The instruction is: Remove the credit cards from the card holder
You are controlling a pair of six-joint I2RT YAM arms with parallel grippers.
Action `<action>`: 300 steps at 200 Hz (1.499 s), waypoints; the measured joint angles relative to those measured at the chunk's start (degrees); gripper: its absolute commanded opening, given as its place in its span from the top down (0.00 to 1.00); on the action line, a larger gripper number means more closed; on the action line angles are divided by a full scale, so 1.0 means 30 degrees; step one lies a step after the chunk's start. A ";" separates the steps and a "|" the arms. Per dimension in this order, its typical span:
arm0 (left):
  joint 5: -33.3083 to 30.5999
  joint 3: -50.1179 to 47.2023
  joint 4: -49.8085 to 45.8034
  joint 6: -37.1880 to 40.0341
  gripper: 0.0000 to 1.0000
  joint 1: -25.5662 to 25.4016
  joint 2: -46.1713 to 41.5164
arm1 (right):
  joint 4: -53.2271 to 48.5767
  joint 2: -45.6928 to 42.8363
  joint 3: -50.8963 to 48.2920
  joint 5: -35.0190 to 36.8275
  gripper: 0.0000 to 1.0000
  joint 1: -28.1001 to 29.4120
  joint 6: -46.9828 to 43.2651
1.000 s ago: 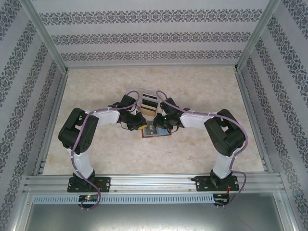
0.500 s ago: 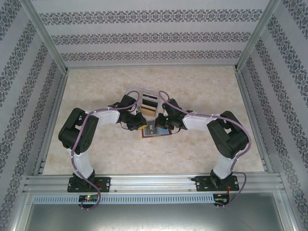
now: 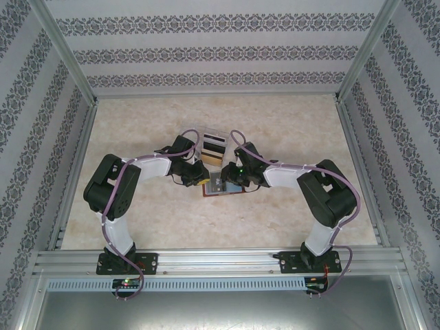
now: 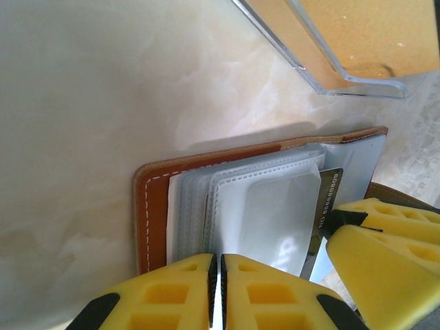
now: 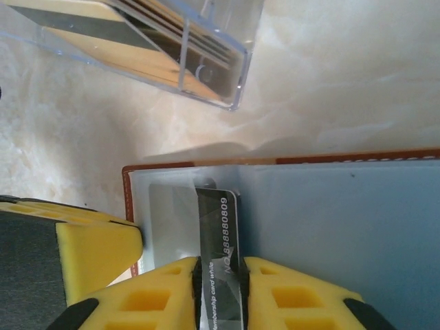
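The brown leather card holder [image 3: 227, 190] lies open on the table, its clear sleeves [image 4: 268, 206] fanned out. My left gripper [image 4: 218, 275] is shut on the edge of a sleeve at the holder's left side [image 4: 152, 213]. A black credit card [image 5: 218, 227] with white numbers sticks partway out of a sleeve over the bluish page [image 5: 330, 227]. My right gripper [image 5: 220, 289] is opening around it, one pad to each side. The card's end [image 4: 328, 196] also shows in the left wrist view, beside the right gripper's yellow finger [image 4: 385, 247]. From above both grippers, left [image 3: 204, 177] and right [image 3: 223, 180], meet over the holder.
A clear acrylic box [image 3: 212, 146] with tan and dark cards in it stands just behind the holder, close to both wrists; its corner [image 5: 199, 62] is near the right gripper. Metal frame posts and patterned walls enclose the marble table [image 3: 137, 124].
The right arm has shifted a little, its elbow drifting to the right. The left arm and the card holder have stayed where they were.
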 measured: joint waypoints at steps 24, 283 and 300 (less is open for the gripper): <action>0.0007 0.0000 -0.0007 0.0029 0.86 0.0000 0.0000 | 0.0117 0.0248 0.0000 -0.0219 0.73 0.0000 0.0015; -0.0146 0.0007 -0.0299 0.0437 0.74 0.0007 -0.1107 | 0.1100 -0.4291 -0.2659 0.0743 1.00 -0.1253 -0.1275; -0.0102 0.0015 -0.0313 0.0517 0.65 0.0146 -0.2302 | 0.1253 -0.5428 -0.2943 0.0787 1.00 -0.1282 -0.1625</action>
